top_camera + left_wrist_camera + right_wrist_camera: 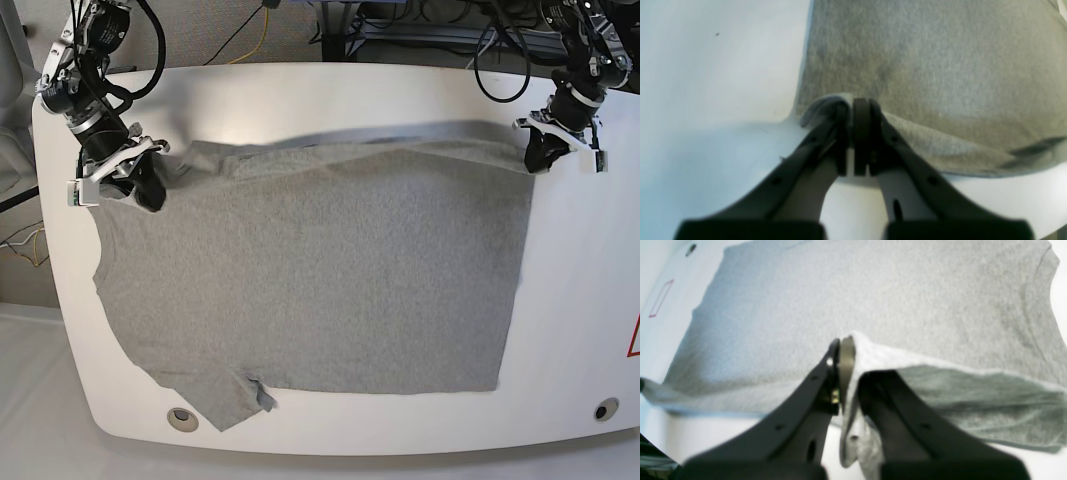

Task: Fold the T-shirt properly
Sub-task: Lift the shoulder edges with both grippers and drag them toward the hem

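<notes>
The T-shirt [320,280] lies spread plain side up on the white desk [300,85], its far edge lifted at both corners. The left end effector [545,152] is clamped on the hem corner, the right end effector [140,185] on the shoulder edge. If the arms travel unevenly, the cloth could skew or wrinkle; a thin pinch might slip free mid-fold.

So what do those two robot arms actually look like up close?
Both arms are black, jointed, with black cables looping along them. The left end effector and right end effector have curved matte-black fingers with small holes, set on white brackets. One right pad looks olive-grey.
</notes>
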Robot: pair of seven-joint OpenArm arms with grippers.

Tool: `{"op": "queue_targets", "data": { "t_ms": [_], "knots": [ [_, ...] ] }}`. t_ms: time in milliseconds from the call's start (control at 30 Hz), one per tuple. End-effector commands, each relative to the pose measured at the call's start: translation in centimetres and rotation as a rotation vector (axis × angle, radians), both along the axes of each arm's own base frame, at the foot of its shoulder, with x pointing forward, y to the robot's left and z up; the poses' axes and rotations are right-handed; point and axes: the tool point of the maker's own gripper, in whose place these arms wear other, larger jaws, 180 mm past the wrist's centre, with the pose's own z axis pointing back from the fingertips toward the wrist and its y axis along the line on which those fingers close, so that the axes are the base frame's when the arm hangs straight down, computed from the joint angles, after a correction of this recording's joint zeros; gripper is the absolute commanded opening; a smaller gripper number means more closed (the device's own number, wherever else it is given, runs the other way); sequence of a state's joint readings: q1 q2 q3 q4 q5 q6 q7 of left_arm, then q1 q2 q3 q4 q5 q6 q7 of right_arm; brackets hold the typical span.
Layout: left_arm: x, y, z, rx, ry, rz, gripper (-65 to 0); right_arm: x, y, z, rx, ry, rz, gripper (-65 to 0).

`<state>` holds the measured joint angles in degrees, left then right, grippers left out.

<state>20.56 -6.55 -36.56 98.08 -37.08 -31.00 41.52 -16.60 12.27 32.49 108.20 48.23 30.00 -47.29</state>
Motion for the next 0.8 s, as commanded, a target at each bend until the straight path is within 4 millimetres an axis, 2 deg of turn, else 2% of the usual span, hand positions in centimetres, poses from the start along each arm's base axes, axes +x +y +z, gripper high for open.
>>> {"op": "queue_targets", "data": {
  "t_ms": [0,133,200,400,767],
  "knots": [
    [1.4,0.3,1.9,0.007,-0.072,-0.001,-65.0,1.0,-0.1,1.9,0.001,-0.067,0.004,-65.0],
    [2.3,0.6,2.5,0.006,-0.094,0.004,-65.0,1.6,-0.1,2.1,0.001,-0.078,0.003,-65.0],
    [3.5,0.6,3.1,0.006,-0.122,0.000,-65.0,2.1,-0.5,2.5,0.001,-0.099,-0.009,-65.0],
    [4.8,0.9,3.4,-0.011,-0.141,0.013,-65.0,3.0,-0.9,2.5,0.003,-0.107,-0.021,-65.0],
    [6.7,1.7,1.5,-0.035,-0.091,0.037,-65.0,5.1,-2.3,1.6,0.010,-0.096,-0.065,-65.0]
  ]
}}
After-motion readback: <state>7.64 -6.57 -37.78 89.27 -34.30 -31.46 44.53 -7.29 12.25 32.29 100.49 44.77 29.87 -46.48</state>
